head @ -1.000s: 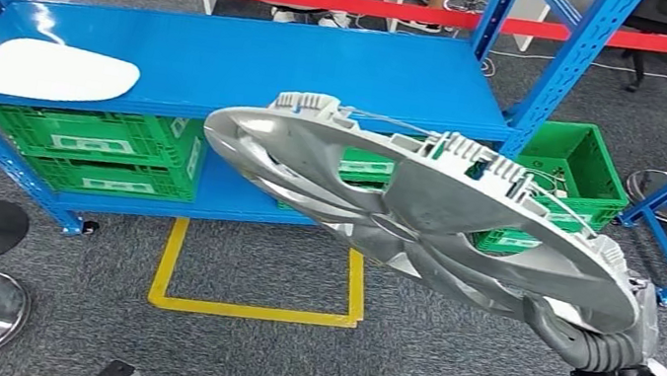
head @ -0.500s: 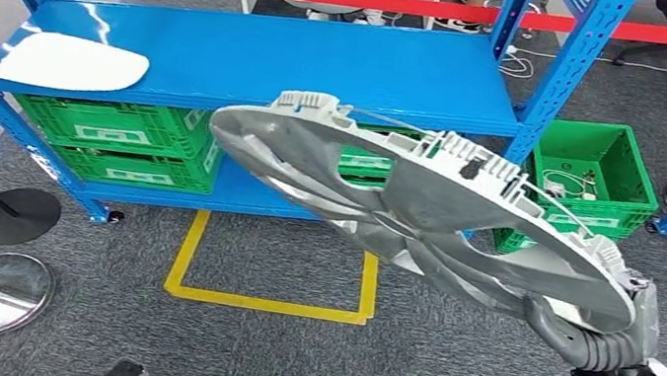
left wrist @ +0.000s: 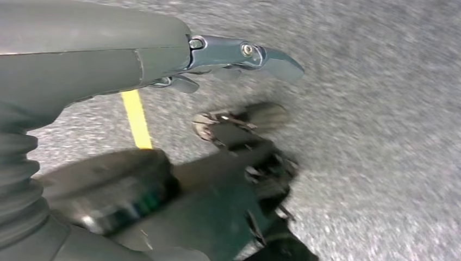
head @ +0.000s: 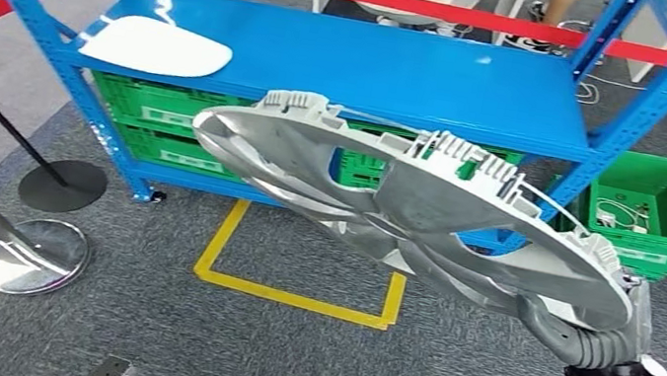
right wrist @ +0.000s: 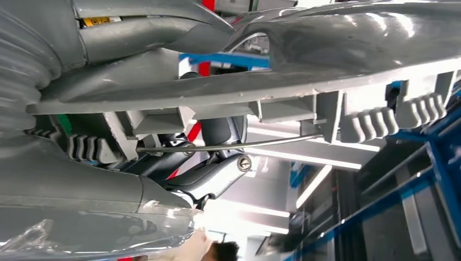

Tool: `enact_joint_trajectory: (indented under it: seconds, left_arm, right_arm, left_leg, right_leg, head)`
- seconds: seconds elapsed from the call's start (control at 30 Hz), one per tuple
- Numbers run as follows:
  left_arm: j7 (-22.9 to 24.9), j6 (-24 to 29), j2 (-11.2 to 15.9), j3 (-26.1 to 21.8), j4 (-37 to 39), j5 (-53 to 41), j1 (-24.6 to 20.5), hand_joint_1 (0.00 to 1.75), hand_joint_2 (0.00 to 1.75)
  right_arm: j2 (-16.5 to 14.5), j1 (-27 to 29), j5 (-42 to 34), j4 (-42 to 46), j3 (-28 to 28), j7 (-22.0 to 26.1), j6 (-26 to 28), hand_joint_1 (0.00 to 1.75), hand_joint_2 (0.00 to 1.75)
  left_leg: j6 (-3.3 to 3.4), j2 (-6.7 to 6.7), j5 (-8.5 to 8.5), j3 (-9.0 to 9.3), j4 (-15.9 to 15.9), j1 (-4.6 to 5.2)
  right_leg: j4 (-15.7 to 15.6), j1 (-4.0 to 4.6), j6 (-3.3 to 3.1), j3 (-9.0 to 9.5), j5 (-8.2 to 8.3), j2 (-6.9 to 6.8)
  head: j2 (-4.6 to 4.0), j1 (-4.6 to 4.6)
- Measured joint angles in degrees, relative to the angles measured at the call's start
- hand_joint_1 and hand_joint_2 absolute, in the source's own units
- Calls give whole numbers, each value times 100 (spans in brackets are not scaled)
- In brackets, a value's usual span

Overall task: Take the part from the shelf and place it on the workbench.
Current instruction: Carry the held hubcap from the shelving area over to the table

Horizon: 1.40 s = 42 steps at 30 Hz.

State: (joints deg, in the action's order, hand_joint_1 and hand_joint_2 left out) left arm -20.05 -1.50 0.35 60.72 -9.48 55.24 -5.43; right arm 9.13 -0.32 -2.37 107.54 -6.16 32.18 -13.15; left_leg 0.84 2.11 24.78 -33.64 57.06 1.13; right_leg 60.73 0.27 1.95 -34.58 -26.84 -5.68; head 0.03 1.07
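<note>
Stanchion bases [head: 30, 254]: two round discs, one bright metal and one dark, on grey carpet at the far left of the head view.

Left hand [left wrist: 217, 54]: seen in the left wrist view hanging over blurred carpet and a yellow floor line; the fingers lie fairly straight with nothing in them, so it reads as wide and idle.

White panel [head: 155, 46]: flat, pale, lying at the left end of the blue shelf [head: 406, 79], on its top deck near the front edge.

Green crates [head: 161, 112]: stacked on the shelf's lower deck, under the top deck; another green crate stands on the floor past the shelf's right post.

Yellow floor marking [head: 293, 297]: a rectangle taped on the carpet in front of the shelf.

Part [head: 407, 204]: large silver wheel cover, off the shelf, held tilted in the air in front of it.

Right hand [head: 602, 333]: grips the part at its lower right rim; the right wrist view shows its fingers [right wrist: 217, 174] tucked behind the rim's ribs.

Step in hand, by judgement: carrying; pickup is done. No workbench is visible, so the next move calls for turning toward it while keeping the wide part clear of the posts.
</note>
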Motion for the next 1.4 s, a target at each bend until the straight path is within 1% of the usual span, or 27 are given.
enact_joint_trajectory:
  seconds: [0.03, 0.1, 0.17, 0.2, 0.27, 0.3, 0.33, 0.4, 0.47, 0.53, 0.6, 0.67, 0.7, 0.73, 0.8, 0.87, 0.9, 0.97, 1.03, 1.07, 1.13, 1.17, 1.2, 1.23, 1.27, 1.33, 1.4]
  left_arm:
    - [21, 13, 2, -6, 1, 1, 5, 0, 175]
    - [49, 18, 2, -19, 2, 1, 6, 0, 175]
    - [65, 13, -14, -24, 2, -5, 16, 0, 175]
    - [67, 13, -20, -24, 2, -6, 25, 0, 175]
    - [32, -2, -29, -27, 2, 1, 39, 0, 175]
    - [-3, -14, -33, -31, 2, 11, 42, 0, 175]
    - [-36, -27, -39, -34, 2, 23, 43, 0, 175]
    - [-64, -39, -59, -40, 2, 69, 64, 0, 175]
    - [-42, -34, -74, -58, 5, 135, 113, 0, 175]
    - [-23, -24, -87, -81, 10, 182, 147, 0, 175]
    - [-21, -25, -108, -95, 13, 203, 145, 0, 175]
    - [-20, -28, -118, -115, 13, 216, 144, 0, 175]
    - [-20, -29, -119, -126, 13, 219, 150, 0, 175]
    - [-20, -29, -119, -137, 13, 220, 156, 0, 175]
    - [-21, -29, -115, -155, 13, 221, 153, 0, 175]
    - [-30, -30, -114, -170, 13, 226, 133, 0, 175]
    - [-36, -35, -116, -175, 13, 228, 130, 0, 175]
    - [-37, -68, -120, -178, 13, 234, 144, 0, 175]
    - [-26, -112, -122, -180, 13, 255, 160, 0, 175]
    - [-20, -134, -122, -182, 13, 269, 156, 0, 175]
    - [31, -207, -126, -186, 13, 270, 141, 0, 175]
    - [72, -253, -132, -184, 13, 239, 138, 0, 175]
    - [113, -282, -137, -179, 13, 194, 138, 0, 175]
    - [141, -266, -142, -173, 13, 144, 135, 0, 175]
    - [157, -204, -147, -166, 13, 104, 127, 0, 175]
    - [201, 50, -158, -153, 13, 19, 78, 0, 175]
    - [245, 419, -164, -101, 13, -115, -1, 0, 175]
  right_arm:
    - [-2, -10, -1, 0, 0, 1, -8, 175, 175]
    - [-2, -17, -4, -2, 0, 2, -26, 175, 175]
    - [-2, -5, -7, -11, 0, 0, -40, 175, 175]
    - [-2, 1, -10, -16, 0, -2, -46, 175, 175]
    - [-2, 6, -20, -22, 0, -9, -57, 175, 175]
    - [-2, 10, -24, -22, 0, -13, -60, 175, 175]
    - [-2, 26, -30, -17, 2, -15, -59, 175, 175]
    - [-2, 99, -38, -5, 8, -14, -45, 175, 175]
    - [-1, 191, -37, 7, 13, -10, -33, 175, 175]
    - [0, 271, -25, 22, 18, -4, -26, 175, 175]
    - [1, 341, -15, 40, 24, 5, -21, 175, 175]
    - [1, 395, -7, 47, 27, 9, -19, 175, 175]
    - [1, 415, -3, 48, 28, 8, -19, 175, 175]
    - [1, 431, 1, 48, 28, 8, -19, 175, 175]
    - [1, 444, 4, 54, 28, 8, -21, 175, 175]
    - [1, 449, 5, 70, 32, 12, -25, 175, 175]
    - [0, 452, 8, 77, 34, 16, -27, 175, 175]
    - [-6, 458, 26, 83, 37, 33, -45, 175, 175]
    - [-12, 453, 62, 87, 37, 52, -73, 175, 175]
    - [-13, 447, 80, 90, 37, 63, -84, 175, 175]
    - [-13, 430, 94, 84, 37, 77, -108, 175, 175]
    - [-13, 408, 87, 72, 37, 80, -126, 175, 175]
    - [-13, 370, 76, 55, 37, 80, -143, 175, 175]
    - [-13, 325, 70, 40, 37, 81, -150, 175, 175]
    - [-13, 282, 70, 33, 38, 87, -138, 175, 175]
    - [-13, 259, 105, 50, 63, 122, -56, 175, 175]
    - [-13, 350, 128, 106, 152, 183, 46, 175, 175]
  left_leg:
    - [25, -66, -24, 3, -20, -22]
    - [57, -201, -53, -15, -29, -42]
    - [67, -350, -72, -36, -25, -41]
    - [64, -428, -80, -40, -23, -41]
    - [48, -579, -93, -38, -15, -48]
    - [30, -649, -99, -44, -7, -44]
    - [7, -714, -108, -62, 7, -44]
    - [-62, -827, -145, -121, 16, -57]
    - [-131, -876, -171, -161, 12, -74]
    - [-194, -660, -24, -272, 212, -60]
    - [-256, -368, 327, -593, 862, -69]
    - [-299, -282, 572, -916, 1535, -105]
    - [-311, -272, 555, -955, 1629, -119]
    - [-314, -256, 433, -870, 1483, -128]
    - [-296, -104, 84, -449, 738, -124]
    - [-245, 55, -84, -125, 133, -102]
    - [-214, 78, -87, -80, 26, -89]
    - [-139, -32, -96, -92, -15, -87]
    - [-63, -137, -120, -79, -46, -106]
    - [-30, -188, -133, -71, -58, -118]
    - [4, -302, -139, -75, -57, -112]
    - [9, -362, -140, -75, -55, -109]
    - [9, -424, -139, -74, -52, -107]
    - [8, -481, -140, -71, -48, -107]
    - [5, -539, -141, -68, -42, -110]
    - [-26, -662, -139, -78, -12, -109]
    - [-93, -782, -158, -121, 6, -111]
  right_leg:
    - [182, -10, 32, -76, -119, 145]
    - [873, -29, 72, -380, -485, 460]
    - [1457, -30, 82, -641, -695, 544]
    - [1459, -29, 80, -637, -638, 552]
    - [838, -43, 67, -318, -270, 626]
    - [437, -61, 62, -114, -123, 746]
    - [119, -78, 54, 55, -33, 858]
    - [-116, -83, 22, 177, -27, 972]
    - [-150, -78, -43, 186, 5, 871]
    - [-189, -97, -112, 203, 32, 752]
    - [-203, -100, -152, 201, 36, 617]
    - [-203, -97, -159, 191, 32, 480]
    - [-203, -98, -159, 189, 30, 415]
    - [-203, -98, -156, 191, 28, 353]
    - [-202, -92, -133, 205, 16, 240]
    - [-188, -58, -76, 211, -9, 144]
    - [-188, -41, -43, 216, -16, 98]
    - [-208, -41, 24, 231, -27, 19]
    - [-48, -64, 82, 169, -159, 155]
    - [206, -74, 99, 54, -304, 289]
    - [989, -79, 110, -312, -651, 503]
    - [1307, -77, 113, -481, -743, 540]
    - [1441, -78, 114, -571, -729, 555]
    - [1344, -80, 112, -550, -603, 560]
    - [1040, -87, 109, -424, -398, 582]
    - [258, -124, 106, -74, -53, 755]
    - [-127, -139, 82, 118, 33, 888]
  head:
    - [0, -12]
    - [1, -43]
    - [1, -53]
    - [1, -53]
    - [-1, -53]
    - [-1, -53]
    - [0, -50]
    - [1, -48]
    - [0, -51]
    - [-1, -10]
    - [-1, 37]
    - [-1, 42]
    - [0, 43]
    - [0, 43]
    - [0, 44]
    - [0, 39]
    - [0, 36]
    - [0, 28]
    - [1, 7]
    - [1, -7]
    - [1, -29]
    - [0, -31]
    - [0, -32]
    - [-1, -31]
    - [-1, -32]
    - [-1, -30]
    - [0, -26]
